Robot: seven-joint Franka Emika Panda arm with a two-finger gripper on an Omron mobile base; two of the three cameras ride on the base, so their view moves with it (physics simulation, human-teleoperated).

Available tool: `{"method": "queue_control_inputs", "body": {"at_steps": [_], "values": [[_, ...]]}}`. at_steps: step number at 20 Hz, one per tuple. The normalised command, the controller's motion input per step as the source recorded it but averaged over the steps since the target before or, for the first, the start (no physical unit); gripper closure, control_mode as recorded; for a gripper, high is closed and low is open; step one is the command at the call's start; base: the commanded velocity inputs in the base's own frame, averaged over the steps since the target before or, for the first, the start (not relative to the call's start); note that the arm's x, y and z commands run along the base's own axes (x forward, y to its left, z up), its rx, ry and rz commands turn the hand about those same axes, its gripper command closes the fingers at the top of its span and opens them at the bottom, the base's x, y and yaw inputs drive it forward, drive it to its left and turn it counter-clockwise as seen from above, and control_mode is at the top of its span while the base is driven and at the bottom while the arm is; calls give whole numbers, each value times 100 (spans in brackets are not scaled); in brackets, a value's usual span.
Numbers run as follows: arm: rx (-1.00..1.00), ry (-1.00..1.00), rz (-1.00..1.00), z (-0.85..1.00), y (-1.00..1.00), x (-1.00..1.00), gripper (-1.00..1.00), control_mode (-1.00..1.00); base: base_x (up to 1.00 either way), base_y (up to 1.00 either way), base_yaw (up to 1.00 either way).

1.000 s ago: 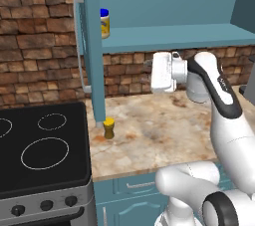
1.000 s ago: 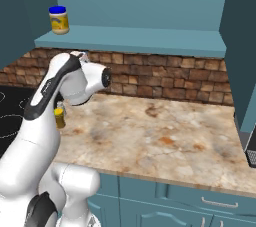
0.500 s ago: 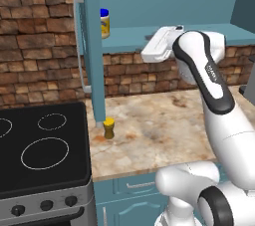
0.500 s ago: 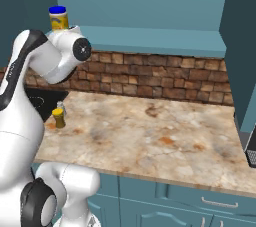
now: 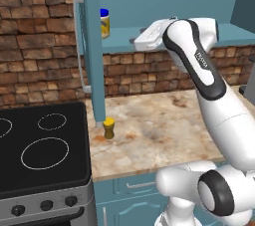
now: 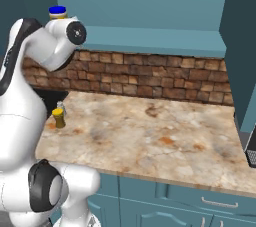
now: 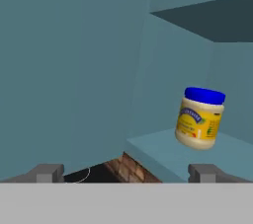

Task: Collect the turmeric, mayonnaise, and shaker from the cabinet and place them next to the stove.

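Observation:
The mayonnaise (image 5: pixel 104 23) stands alone at the left end of the cabinet shelf (image 5: pixel 209 36), just right of the open door (image 5: pixel 92 46). My gripper (image 5: pixel 139 44) hangs at shelf height to its right and points at it. It is open, and in the hand view the jar (image 7: pixel 199 118) sits well beyond the empty fingertips (image 7: pixel 49 172). The turmeric (image 5: pixel 108 128) stands on the counter beside the stove (image 5: pixel 45 145). In the right base view a small whitish-grey bottle (image 6: pixel 61 106), likely the shaker, stands just behind the turmeric (image 6: pixel 59 118).
A brick backsplash (image 5: pixel 45 56) runs behind the marble counter (image 6: pixel 150 131). A teal cabinet side wall (image 6: pixel 240 46) closes the shelf on the right, with a dark appliance (image 6: pixel 251 150) below it. The stove's knobs (image 5: pixel 46 205) face the base.
The arm has risen from counter height to shelf height and swung the hand left toward the mayonnaise. The jaws stayed open. The turmeric has not moved.

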Motion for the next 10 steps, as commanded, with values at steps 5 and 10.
{"method": "queue_control_inputs", "body": {"at_steps": [5,10], "values": [[0,8,1,3,3,55,-100,-100,0,0,0],[3,5,5,5,-4,60,-100,-100,0,0,0]]}}
